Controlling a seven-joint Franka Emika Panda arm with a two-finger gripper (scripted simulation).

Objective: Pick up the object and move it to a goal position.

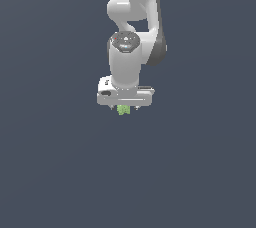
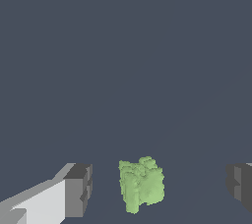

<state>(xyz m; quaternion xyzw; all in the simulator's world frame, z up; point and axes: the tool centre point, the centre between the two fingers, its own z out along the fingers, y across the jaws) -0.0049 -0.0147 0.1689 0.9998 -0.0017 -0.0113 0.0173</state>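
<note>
- Straddling the target, the white two-fingered tool [image 2: 157, 188] stands with its jaws spread wide: in the wrist view the dark grey finger pads [image 2: 78, 189] sit well apart, and neither one touches anything.
- Between those pads lies the small light-green lumpy clump [image 2: 141, 184], the object of the task; it sits nearer one pad than the other, with clear gaps on both sides.
- In the exterior view the white tool [image 1: 125, 108] hangs from the white robot arm [image 1: 131, 47] pointing straight down, and the light-green lumpy clump [image 1: 123, 109] peeks out just under the tool body, mostly hidden by it.
- Under everything spreads the plain dark blue-grey surface [image 1: 50, 172]; the clump appears to rest on it, though I cannot tell how far the fingertips are from the surface.
- No goal marker is visible in either view.
- My reading is that the step in hand is the end of the approach, just ahead of the grasp: the object is bracketed but not yet held.
- The next move probably calls for closing the jaws squarely on the clump, perhaps after a slight sideways correction to centre it, since its bumpy, irregular sides could let it twist or slip; lifting and carrying to the goal would follow.
</note>
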